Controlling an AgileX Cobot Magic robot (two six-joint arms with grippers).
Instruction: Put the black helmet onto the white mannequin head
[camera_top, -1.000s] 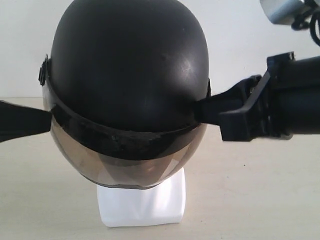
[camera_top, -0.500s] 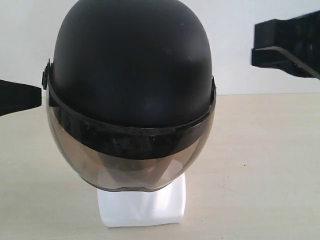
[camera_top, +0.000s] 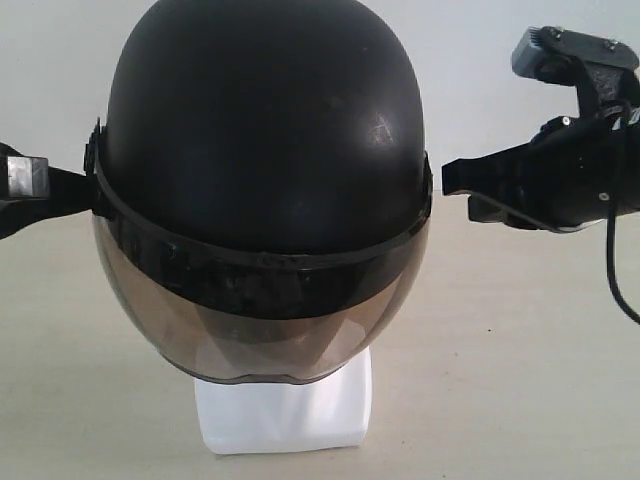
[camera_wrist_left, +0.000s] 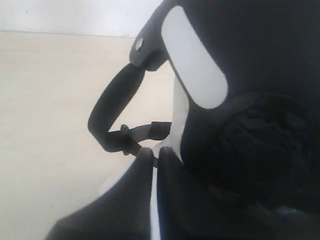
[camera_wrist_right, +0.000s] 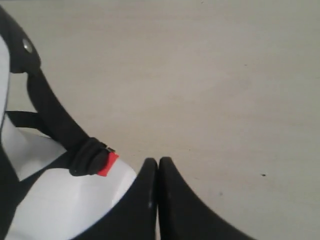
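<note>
The black helmet (camera_top: 260, 130) sits level over the white mannequin head, whose face is hidden behind the smoke-tinted visor (camera_top: 260, 335); only the head's white base (camera_top: 285, 415) shows below. My left gripper (camera_top: 75, 190) rests against the helmet's left side, jaws shut, with a black chin strap (camera_wrist_left: 112, 107) right at its tips (camera_wrist_left: 154, 152). My right gripper (camera_top: 450, 178) is level with the helmet's right rim, a small gap away, jaws shut on nothing (camera_wrist_right: 158, 161). Beside it hangs the red buckle (camera_wrist_right: 108, 164) against the white head (camera_wrist_right: 60, 205).
The head stands on a plain beige table (camera_top: 520, 350) with a white wall (camera_top: 470, 90) behind. A black cable (camera_top: 615, 285) hangs from the right arm over the table.
The helmet went from tilted to level and lower over the head. The right gripper left the rim, swung up, then came back beside it. The left gripper stayed at the left side.
</note>
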